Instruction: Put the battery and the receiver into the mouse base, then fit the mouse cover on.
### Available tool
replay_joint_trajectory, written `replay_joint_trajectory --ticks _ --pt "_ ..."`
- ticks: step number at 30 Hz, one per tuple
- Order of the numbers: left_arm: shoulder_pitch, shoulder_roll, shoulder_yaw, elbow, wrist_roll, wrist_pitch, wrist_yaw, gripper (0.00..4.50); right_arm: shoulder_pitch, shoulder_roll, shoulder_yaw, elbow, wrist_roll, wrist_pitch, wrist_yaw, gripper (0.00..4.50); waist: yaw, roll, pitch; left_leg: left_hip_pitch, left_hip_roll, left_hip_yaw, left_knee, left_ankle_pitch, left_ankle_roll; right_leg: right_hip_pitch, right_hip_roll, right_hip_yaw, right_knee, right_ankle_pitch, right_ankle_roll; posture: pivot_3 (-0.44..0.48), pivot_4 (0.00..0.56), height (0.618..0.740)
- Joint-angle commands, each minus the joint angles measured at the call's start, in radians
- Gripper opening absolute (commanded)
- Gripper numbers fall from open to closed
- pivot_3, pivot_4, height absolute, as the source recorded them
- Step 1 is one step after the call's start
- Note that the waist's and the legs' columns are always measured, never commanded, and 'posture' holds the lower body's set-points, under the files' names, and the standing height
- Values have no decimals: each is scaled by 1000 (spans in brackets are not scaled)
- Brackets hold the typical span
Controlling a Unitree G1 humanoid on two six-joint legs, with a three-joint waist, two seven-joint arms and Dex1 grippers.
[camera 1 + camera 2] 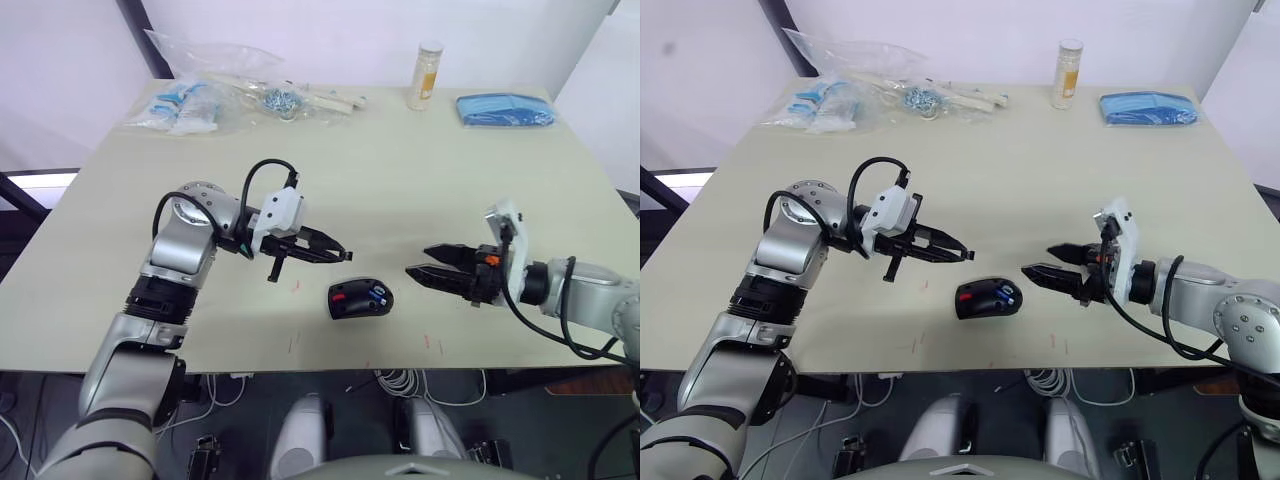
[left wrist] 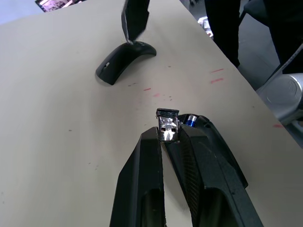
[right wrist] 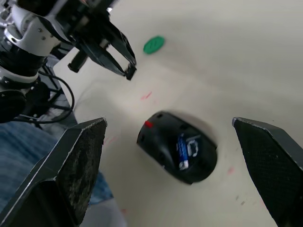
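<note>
**Receiver pinched in the left gripper, battery seated in the mouse base**

Receiver, a small silver USB plug with a black cap, sits clamped between the tips of the left gripper, whose two black fingers close on it. That gripper hovers above the table, just to the robot's left of the mouse base and a little beyond it.

The mouse base lies on the table near the front edge, between the two grippers. Its red scroll wheel points toward the robot's left, and the battery, blue with a silver end, lies inside the open compartment.

The right gripper is spread wide and holds nothing; its fingers point at the mouse base from the robot's right, near it but apart from it.

In the left wrist view the mouse cover, a glossy black curved shell, rests on the table well apart from the held receiver, with a raised finger of the right gripper overlapping its top in view.

A green disc lies on the table beyond the left gripper in the right wrist view. At the far edge stand a clear vial, a blue packet and plastic bags.
</note>
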Motion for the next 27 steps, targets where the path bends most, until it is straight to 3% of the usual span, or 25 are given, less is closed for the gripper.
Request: replay_joint_trajectory --ticks 1,5,10,13,16,20,22,24,27 --pt "-14 -3 -7 -61 -16 5 -18 56 -72 46 40 59 262 13 -216 4500 -2 0 0 0 0 0 0 0 0 0 0 1 0 0 0 0 150 740" --pt "-16 -6 -13 -80 -13 12 -9 56 -108 75 113 104 476 -57 -435 4500 2 0 1 0 0 -1 -1 0 1 0 0 0 0 0 0 0 150 740" --pt "-8 -7 -13 -113 -21 36 0 56 -123 72 175 111 562 -91 -543 4500 1 0 1 -4 -1 -1 0 -1 2 -1 0 0 -3 0 0 0 150 740" --pt "1 -3 -11 -136 -24 48 4 46 -128 91 195 113 567 -98 -569 3688 1 0 1 -5 -1 0 0 -1 3 -1 0 0 -3 0 0 0 150 740" --pt "4 -2 -13 -144 -22 49 8 46 -139 100 208 117 567 -100 -580 2389 0 0 1 -5 -1 0 0 -1 3 -1 1 -1 -3 0 0 0 150 740" --pt "18 5 -12 -154 -19 46 10 46 -148 104 220 120 567 -96 -576 2389 1 0 1 -5 0 -1 1 -1 3 -1 1 -2 -3 0 0 0 150 740" --pt "23 8 -11 -157 -19 46 11 46 -148 108 221 119 567 -99 -577 1944 0 0 1 -6 0 -1 1 -1 3 -1 1 -1 -3 0 0 0 150 740" --pt "26 10 -11 -160 -21 47 11 46 -149 110 221 118 567 -100 -578 926 0 0 1 -6 0 -1 1 -1 3 -1 1 -1 -3 0 0 0 150 740" --pt "28 12 -11 -164 -20 47 15 46 -154 111 228 118 567 -94 -574 797 0 0 1 -6 0 -1 1 -1 3 -2 1 -2 -3 0 0 0 150 740"
